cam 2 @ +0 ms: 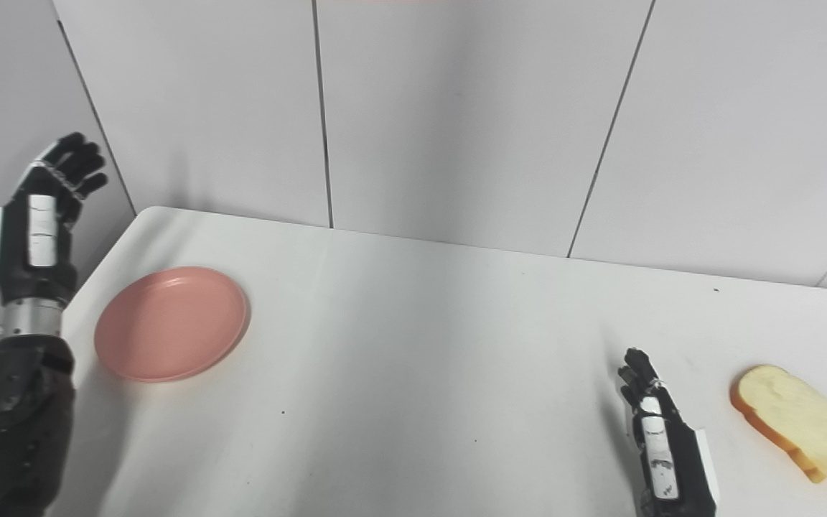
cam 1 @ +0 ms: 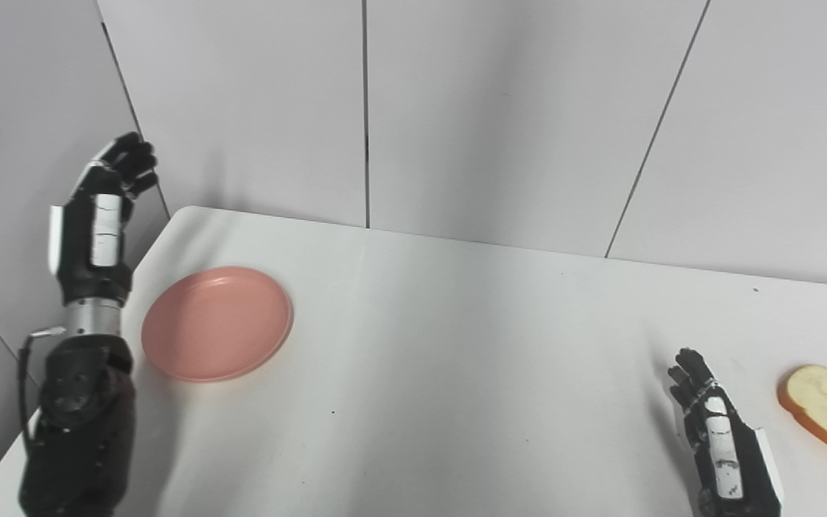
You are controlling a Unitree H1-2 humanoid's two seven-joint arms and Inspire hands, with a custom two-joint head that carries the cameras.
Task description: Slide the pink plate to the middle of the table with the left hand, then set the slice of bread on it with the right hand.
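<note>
A round pink plate lies flat near the left edge of the white table. My left hand is raised upright beside the table's left edge, above and left of the plate, fingers apart and holding nothing. A slice of bread with a brown crust lies flat at the right side of the table. At the front right, just left of the bread and apart from it, my right hand rests low over the table, open and empty.
Grey wall panels rise right behind the table's far edge and along its left side. The table's rounded back-left corner lies close to my left hand. A few small dark specks mark the tabletop.
</note>
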